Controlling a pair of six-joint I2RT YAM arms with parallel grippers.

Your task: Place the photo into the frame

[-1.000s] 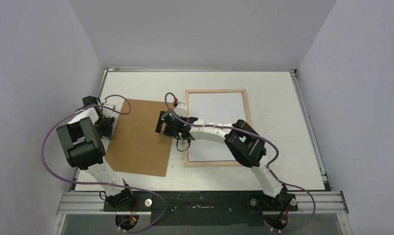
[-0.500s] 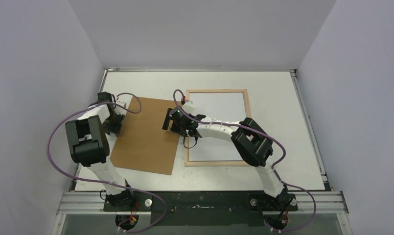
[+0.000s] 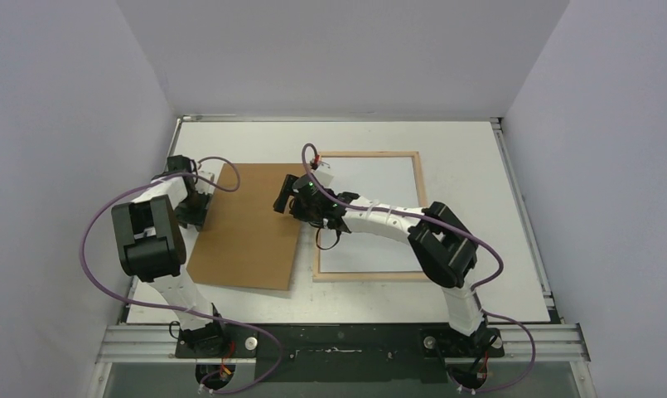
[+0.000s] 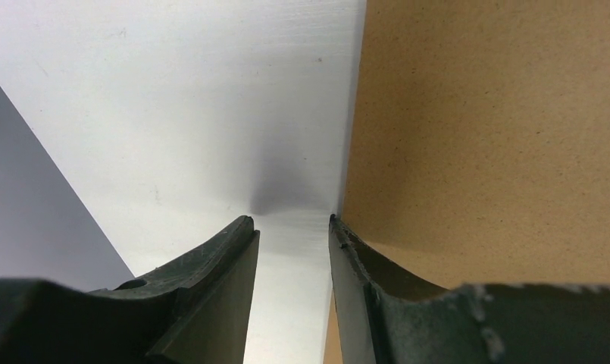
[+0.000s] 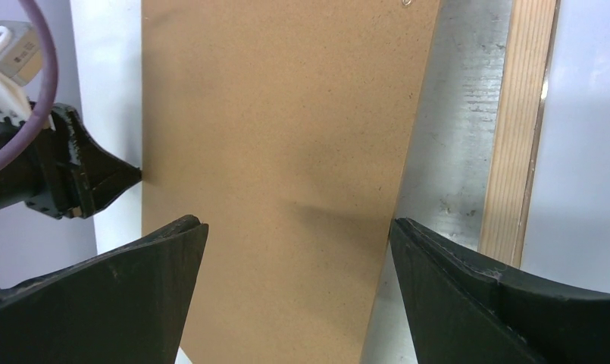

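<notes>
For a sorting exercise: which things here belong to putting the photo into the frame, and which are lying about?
Job: thin light-wood rectangular frame; white rectangular sheet inside it, apparently the photo's back.
Lying about: brown fibreboard panel, near left tool and right tool.

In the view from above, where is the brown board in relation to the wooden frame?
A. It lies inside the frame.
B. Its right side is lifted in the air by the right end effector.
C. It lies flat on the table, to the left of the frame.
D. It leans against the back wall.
B: the board's right side is lifted off the table by the right end effector, left of the frame, and the right wrist view shows a strip of bare table between them.
</notes>
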